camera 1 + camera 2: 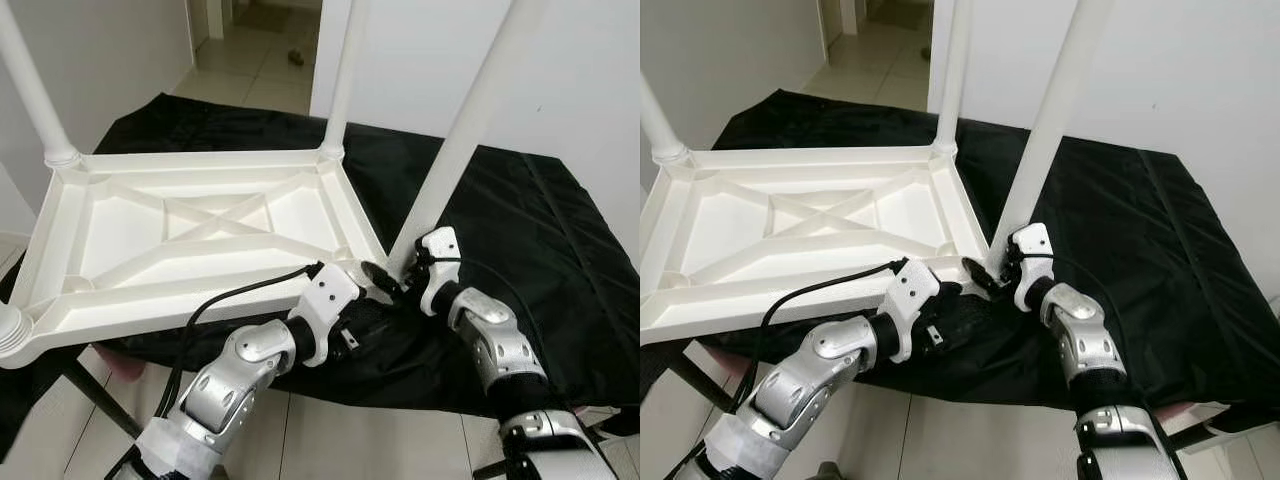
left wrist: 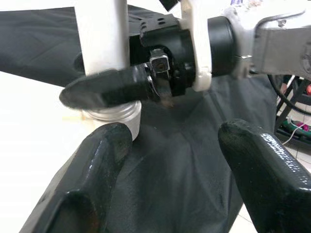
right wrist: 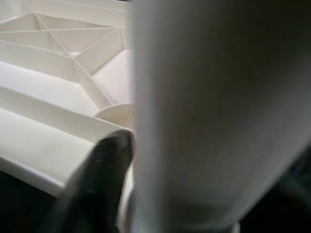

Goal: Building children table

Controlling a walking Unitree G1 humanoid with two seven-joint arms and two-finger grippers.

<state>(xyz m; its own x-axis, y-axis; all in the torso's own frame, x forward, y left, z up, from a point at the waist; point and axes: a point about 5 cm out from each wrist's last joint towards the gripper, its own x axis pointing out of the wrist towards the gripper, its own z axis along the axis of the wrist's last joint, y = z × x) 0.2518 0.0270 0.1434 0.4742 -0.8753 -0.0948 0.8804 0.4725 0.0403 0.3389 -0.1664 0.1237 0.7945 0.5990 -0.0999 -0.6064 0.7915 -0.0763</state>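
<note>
Tabletop [image 1: 180,235]: you have the white plastic children's table upside down on the black cloth [image 1: 520,240], ribbed underside facing up.
Far-left leg [image 1: 30,90]: stands upright in the tabletop's far-left corner socket.
Far-right leg [image 1: 345,80]: stands upright in the tabletop's far-right corner.
Left gripper [image 2: 170,155]: sits just beside the tabletop's near-right corner, its fingers spread apart with nothing between them.
Near-right leg [image 1: 465,130]: rises tilted from the tabletop's near-right corner, base at the socket.
Right gripper [image 1: 392,282]: your right pincer is clamped around the base of the near-right leg, at the tabletop's corner.
</note>
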